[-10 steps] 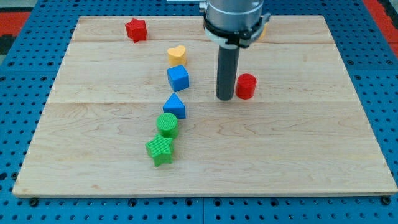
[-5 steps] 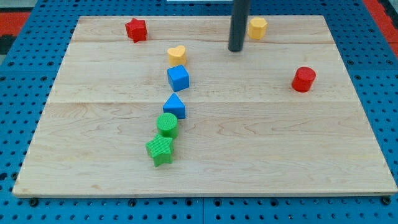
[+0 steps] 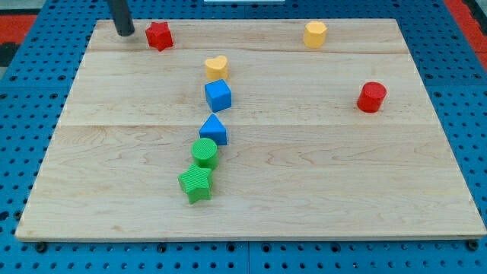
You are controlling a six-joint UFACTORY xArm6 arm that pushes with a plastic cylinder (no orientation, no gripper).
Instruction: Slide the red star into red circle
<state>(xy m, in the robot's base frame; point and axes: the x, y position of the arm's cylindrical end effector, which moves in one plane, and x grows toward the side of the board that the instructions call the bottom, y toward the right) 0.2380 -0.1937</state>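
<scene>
My tip (image 3: 124,33) sits near the top left corner of the wooden board (image 3: 114,190), just left of the red star (image 3: 159,35) with a sliver of bare wood between them; it is a plain rod, nothing to open or close, nothing held. The red star lies close to the board's top edge. Right of the red star the top strip runs bare as far as the yellow hexagonal block (image 3: 315,33). Below and right of the red star, a column descends: yellow heart (image 3: 216,67), blue cube (image 3: 218,95), blue triangle (image 3: 214,129), green cylinder (image 3: 205,152), green star (image 3: 196,183), the last two touching. Far right of the red star and lower, the red circle (image 3: 371,97) stands alone near the right edge. A blue pegboard (image 3: 30,114) surrounds the board.
</scene>
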